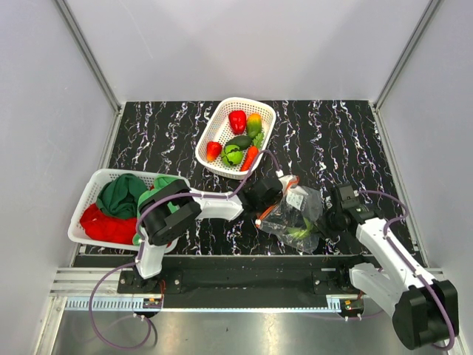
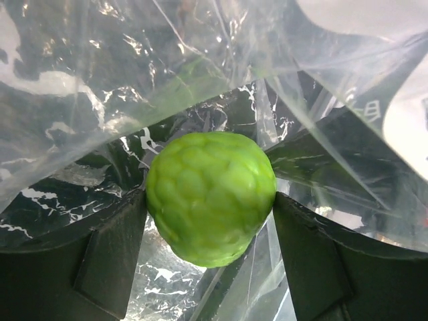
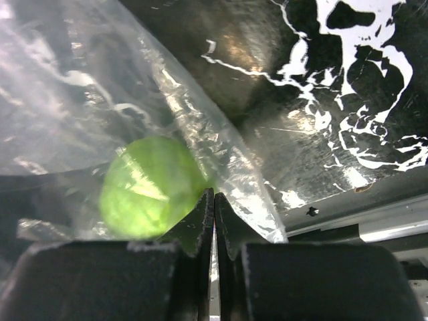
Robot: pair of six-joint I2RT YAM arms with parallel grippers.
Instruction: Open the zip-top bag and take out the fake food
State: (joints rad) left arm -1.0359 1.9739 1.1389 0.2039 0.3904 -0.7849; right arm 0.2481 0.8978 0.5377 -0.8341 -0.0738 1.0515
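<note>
While left gripper clamps bumpy green fake fruit inside zip-top bag | right gripper pinched together on bag film

A black tabletop veined with white is carrying a white oval mesh basket at the far middle and a white rectangular mesh basket at the near left. A clear crinkly plastic bag is sagging over the near middle; whether it is touching the top cannot be told.

Black counter veined white, clear bag, orange-red strip, bumpy lime-green ball, white baskets, red cloth, green cloth, red pepper
</note>
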